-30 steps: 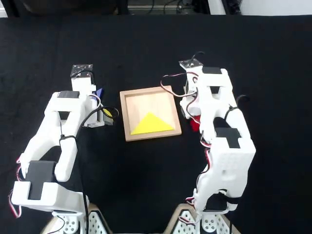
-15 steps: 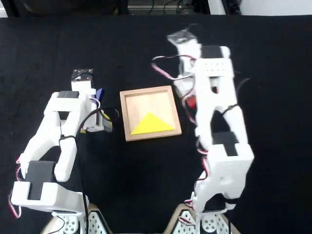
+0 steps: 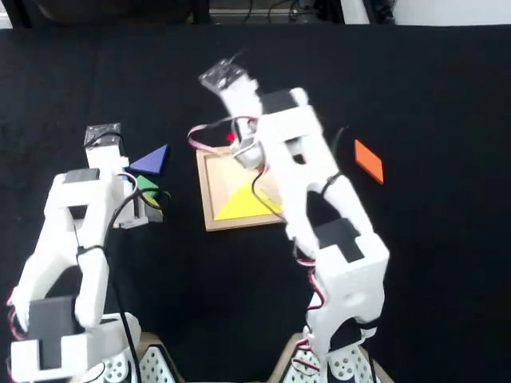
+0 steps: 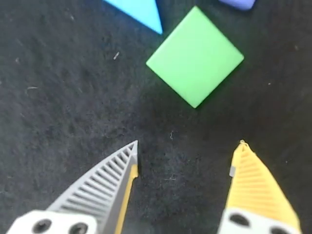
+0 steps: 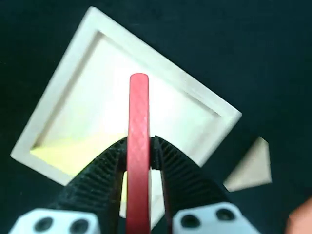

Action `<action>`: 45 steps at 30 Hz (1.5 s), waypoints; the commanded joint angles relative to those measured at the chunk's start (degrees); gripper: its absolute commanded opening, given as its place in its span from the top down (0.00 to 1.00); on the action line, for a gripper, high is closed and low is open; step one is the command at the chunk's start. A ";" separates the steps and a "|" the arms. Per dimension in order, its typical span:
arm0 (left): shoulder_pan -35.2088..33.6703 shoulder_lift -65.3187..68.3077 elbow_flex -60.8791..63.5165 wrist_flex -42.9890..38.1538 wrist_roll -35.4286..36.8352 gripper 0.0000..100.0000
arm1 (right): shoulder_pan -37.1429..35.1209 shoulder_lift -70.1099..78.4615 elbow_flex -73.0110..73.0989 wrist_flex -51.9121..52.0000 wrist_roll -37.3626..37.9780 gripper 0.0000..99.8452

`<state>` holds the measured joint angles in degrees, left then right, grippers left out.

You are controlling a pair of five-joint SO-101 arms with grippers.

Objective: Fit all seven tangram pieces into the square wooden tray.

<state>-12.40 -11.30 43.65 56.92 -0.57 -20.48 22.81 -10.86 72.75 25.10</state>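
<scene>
Holds the left pincer (image 4: 189,144) wide open, nothing in it, over the black counter (image 3: 447,263) just beside the green square (image 4: 195,61). Has drawn that arm away from the wooden tray (image 3: 203,187), uncovering the square and the blue triangle (image 3: 152,159). Keeps the yellow triangle (image 3: 239,206) flat in the tray, as before. Clamps the red piece (image 5: 138,112) on its edge in the right pincer (image 5: 139,146), swung from beside the tray to above its far rim. Leaves the orange piece (image 3: 369,159) now uncovered, well apart to the right.

White arms (image 3: 297,140) with black panels; left pincer (image 4: 189,144) grey and yellow, right pincer (image 5: 140,141) ribbed black.
</scene>
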 commanded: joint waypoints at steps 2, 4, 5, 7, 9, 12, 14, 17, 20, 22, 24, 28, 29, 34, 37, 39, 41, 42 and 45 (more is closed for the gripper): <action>-0.40 -4.48 2.07 -3.08 -0.35 0.69 | -2.20 -3.12 6.46 -11.25 -0.62 0.99; -0.40 -4.57 2.07 -3.08 -0.35 0.69 | -2.20 -3.12 8.22 -13.54 -0.70 0.99; -0.40 -4.57 2.07 -3.08 -0.35 0.69 | -2.20 -3.12 8.75 -13.98 -0.70 0.99; -0.31 -4.57 1.98 -3.08 -0.44 0.69 | -2.20 -3.03 9.36 -14.33 -0.70 0.99; -0.31 -4.57 1.98 -3.08 -0.44 0.69 | -2.20 -3.03 9.45 -14.86 -0.88 0.99; -0.31 -4.57 1.98 -3.08 -0.53 0.69 | -2.46 -3.03 10.68 -18.46 -1.14 0.99; -0.31 -4.57 1.98 -3.08 -0.53 0.69 | -2.46 -3.03 12.53 -21.98 -1.05 0.99; -0.31 -4.57 1.98 -3.08 -0.53 0.69 | -2.46 -3.03 15.16 -25.05 -0.26 0.99; -0.31 -4.57 1.98 -3.08 -0.62 0.69 | -2.11 -3.12 16.66 -27.08 0.79 0.99; -0.31 -4.57 1.98 -3.08 -0.62 0.69 | -1.41 -3.12 16.75 -27.43 0.88 0.99; -0.31 -4.57 1.98 -3.08 -0.62 0.69 | -0.18 -3.47 16.48 -27.60 1.41 0.99; -0.31 -4.57 1.98 -3.08 -0.70 0.69 | 3.08 -4.09 16.57 -27.87 5.45 0.99; -0.31 -4.57 1.98 -3.08 -0.70 0.69 | 3.43 -4.44 16.84 -28.22 5.63 0.99; -0.31 -4.57 1.98 -3.52 -0.70 0.69 | 3.78 -4.18 17.45 -28.66 9.23 0.99; -0.31 -4.57 2.42 -4.75 -0.70 0.69 | 4.40 -4.62 18.77 -30.33 13.36 0.99; -0.31 -4.57 2.42 -4.84 -0.70 0.69 | 5.63 -4.62 18.86 -30.33 16.53 0.99; -0.31 -4.57 2.42 -4.92 -0.70 0.69 | 6.86 -4.62 19.03 -28.48 22.24 0.99; -0.31 -4.57 2.42 -4.92 -0.70 0.69 | 7.38 -4.62 18.68 -26.55 26.90 0.99; -0.31 -4.57 2.42 -5.01 -0.70 0.69 | 8.18 -5.14 17.27 -21.89 36.75 0.99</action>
<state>-12.40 -14.02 46.37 52.53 -0.66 -14.33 22.20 8.31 46.02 49.45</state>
